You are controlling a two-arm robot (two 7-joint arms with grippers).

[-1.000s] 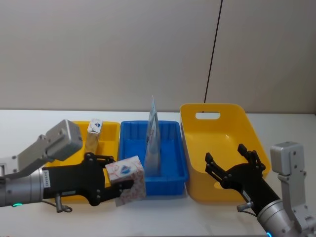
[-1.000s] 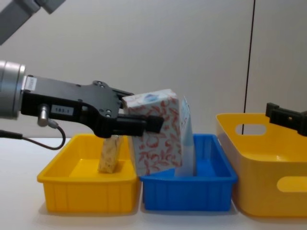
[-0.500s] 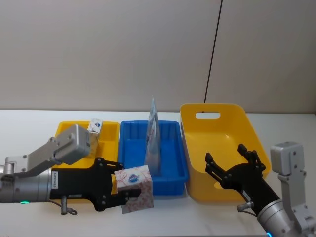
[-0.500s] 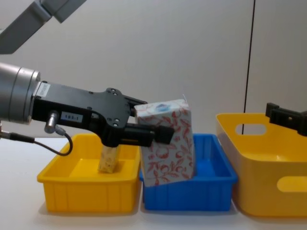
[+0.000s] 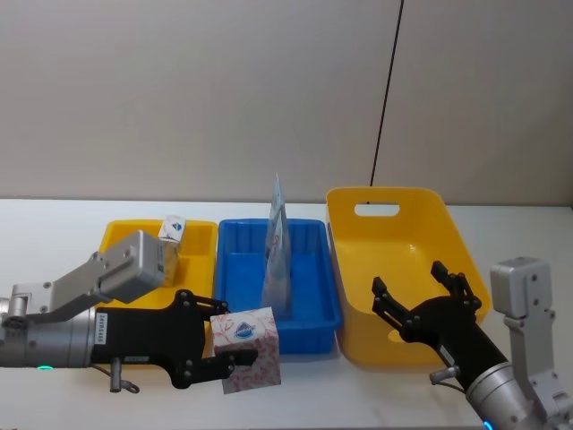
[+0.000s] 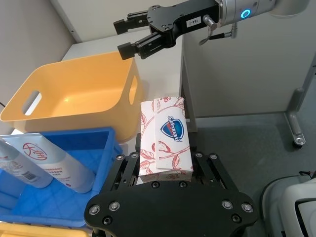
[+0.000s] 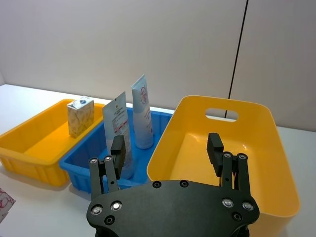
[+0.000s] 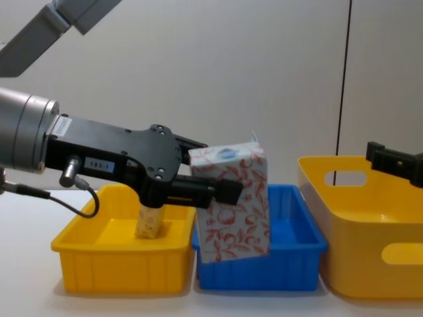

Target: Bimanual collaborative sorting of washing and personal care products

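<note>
Head camera: high, behind both arms, facing forward and down. A row of three bins lies at middle distance: shallow yellow plastic tray (image 5: 199, 258) left, blue rectangular plastic tray (image 5: 313, 269) centre, deep yellow plastic tub (image 5: 421, 211) with a handle slot right.

Chest camera: low, near table level, facing forward. Same row, side-on and close.

Left wrist camera: looks along the left gripper (image 6: 165, 159), past the held white floral-print carton (image 6: 165, 133), rightward to the tub and the right gripper (image 6: 123, 37) beyond.

Right wrist camera: looks over its own fingers, toward the far left across all three bins.
</note>
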